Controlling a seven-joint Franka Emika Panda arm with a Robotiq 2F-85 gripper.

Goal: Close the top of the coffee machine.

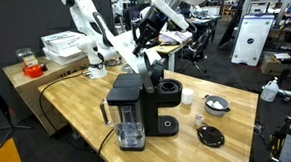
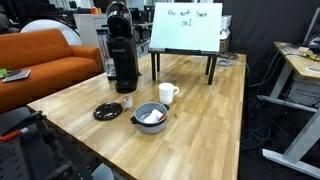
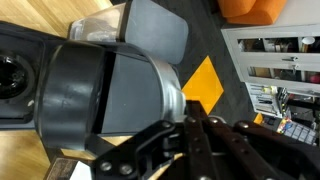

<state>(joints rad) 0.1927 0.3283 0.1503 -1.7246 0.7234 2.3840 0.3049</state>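
Observation:
The black coffee machine (image 1: 137, 106) stands mid-table with its clear water tank (image 1: 129, 130) in front; it also shows in an exterior view (image 2: 123, 55). Its top (image 1: 149, 63) is raised, tilted up behind the round brew chamber (image 1: 169, 90). In the wrist view the top (image 3: 95, 90) fills the left, and the brew chamber (image 3: 10, 75) is at the far left edge. My gripper (image 1: 143, 41) is right above the raised top, fingers pressed together (image 3: 195, 135). It holds nothing that I can see. In an exterior view it sits over the machine (image 2: 118, 12).
A white cup (image 2: 167, 93), a metal bowl (image 2: 150, 117) and a round black dish (image 2: 107, 112) lie on the wooden table (image 2: 210, 120) beside the machine. A whiteboard (image 2: 185, 27) stands at the far end. An orange sofa (image 2: 40, 60) is off the table.

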